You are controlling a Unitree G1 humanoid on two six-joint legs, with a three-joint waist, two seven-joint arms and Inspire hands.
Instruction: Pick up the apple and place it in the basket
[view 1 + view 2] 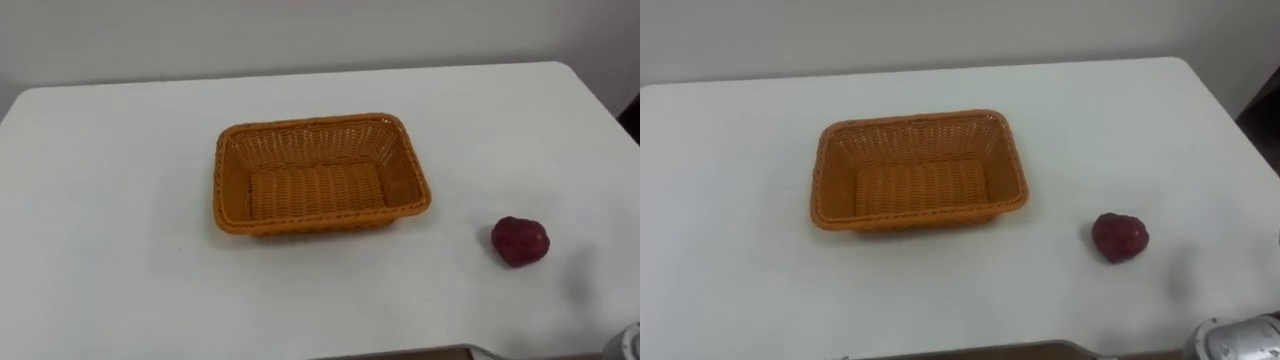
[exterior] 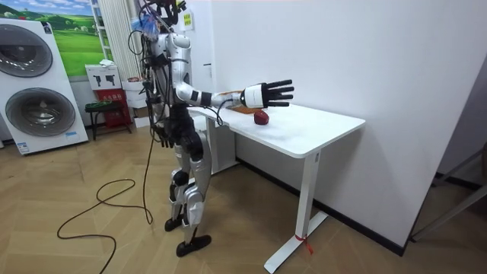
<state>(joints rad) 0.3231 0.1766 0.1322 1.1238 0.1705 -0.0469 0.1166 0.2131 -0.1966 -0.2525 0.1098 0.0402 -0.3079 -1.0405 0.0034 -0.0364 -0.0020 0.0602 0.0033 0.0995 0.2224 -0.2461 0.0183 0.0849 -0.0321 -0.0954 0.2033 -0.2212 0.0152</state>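
Observation:
A dark red apple (image 1: 519, 241) (image 1: 1120, 237) lies on the white table (image 1: 100, 200), to the right of an orange woven basket (image 1: 318, 174) (image 1: 917, 171) that stands empty at the table's middle. In the room view I stand at the table's long front side. My right hand (image 2: 268, 93) is stretched out at chest height with straight, spread fingers, hovering to the right of the apple (image 2: 261, 117) without touching it. A grey part of that arm (image 1: 1238, 340) shows at the lower right corner of the eye views. My left hand (image 2: 162, 138) hangs beside my hip.
A white wall runs along the table's far side. The table's front edge (image 1: 400, 353) is at the very bottom of the eye views, and its right edge (image 1: 610, 110) lies just past the apple. Two washing machines (image 2: 34, 84) and a small stool (image 2: 103, 114) stand behind me.

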